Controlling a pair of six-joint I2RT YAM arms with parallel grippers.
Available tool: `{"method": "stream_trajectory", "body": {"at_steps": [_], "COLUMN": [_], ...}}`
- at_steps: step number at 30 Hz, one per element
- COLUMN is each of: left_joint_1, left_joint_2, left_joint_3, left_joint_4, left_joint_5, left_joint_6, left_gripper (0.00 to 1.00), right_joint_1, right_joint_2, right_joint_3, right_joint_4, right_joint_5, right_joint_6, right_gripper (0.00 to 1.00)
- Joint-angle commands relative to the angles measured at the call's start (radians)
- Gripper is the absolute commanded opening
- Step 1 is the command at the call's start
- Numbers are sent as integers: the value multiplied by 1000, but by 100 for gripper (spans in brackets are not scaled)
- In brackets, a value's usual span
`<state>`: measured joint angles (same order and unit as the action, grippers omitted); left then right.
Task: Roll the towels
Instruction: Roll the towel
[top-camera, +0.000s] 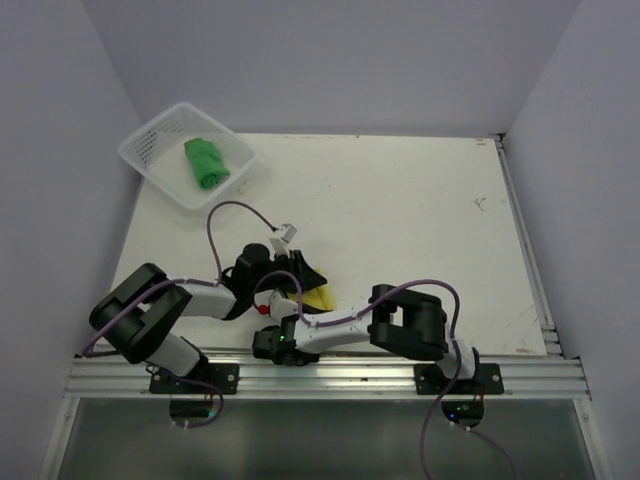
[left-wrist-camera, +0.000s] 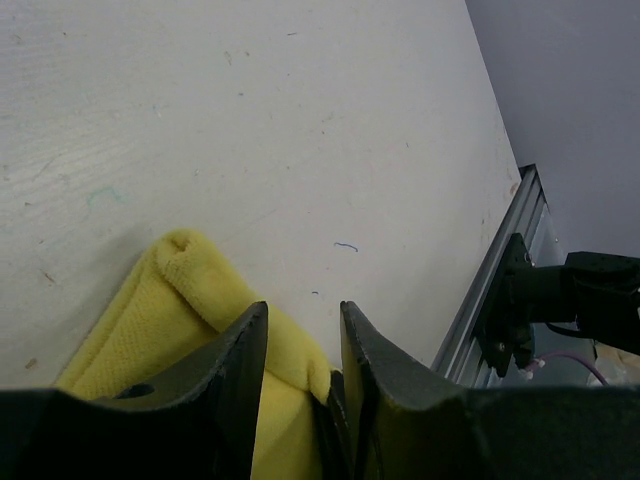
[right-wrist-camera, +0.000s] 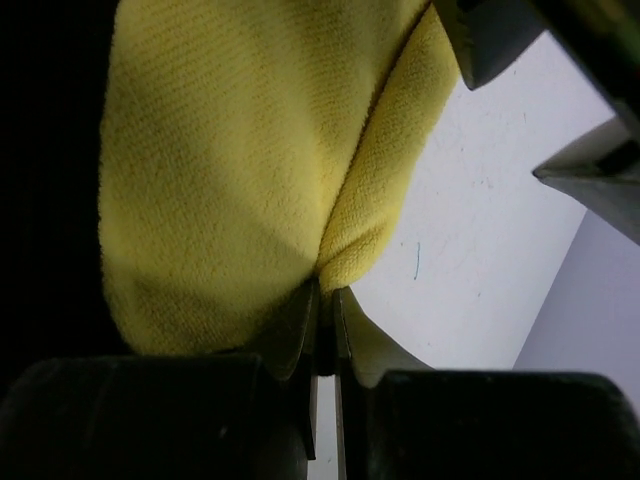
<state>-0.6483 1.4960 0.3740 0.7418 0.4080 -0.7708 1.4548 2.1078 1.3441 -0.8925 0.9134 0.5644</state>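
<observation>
Since the yellow towel (right-wrist-camera: 220, 150) is judged soft and limp, it is pinched at a fold by the right jaws, the left jaws being parted.

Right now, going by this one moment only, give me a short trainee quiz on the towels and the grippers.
1. True or false: the green towel lies inside the basket.
2. The right gripper is: A open, B shut on the yellow towel, C shut on nothing.
3. How many towels are outside the basket?

Key: 1 true; 2 B; 3 one.
</observation>
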Motion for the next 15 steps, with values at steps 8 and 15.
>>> {"method": "stream_trajectory", "body": {"at_steps": [8,15], "left_joint_1": [-20,-20], "left_joint_2": [142,159], "left_joint_3": [-47,-44], "left_joint_4": [77,68], "left_joint_5": [-43,-60], "left_joint_6": [33,38], "left_gripper": [38,38], "right_joint_1": [-25,-37], "right_joint_2": [4,-23], "right_joint_3": [-25,-60], "right_joint_4": [109,147], "right_joint_5": [-90,-117], "right_joint_6": [71,74], "right_gripper": [0,2]}}
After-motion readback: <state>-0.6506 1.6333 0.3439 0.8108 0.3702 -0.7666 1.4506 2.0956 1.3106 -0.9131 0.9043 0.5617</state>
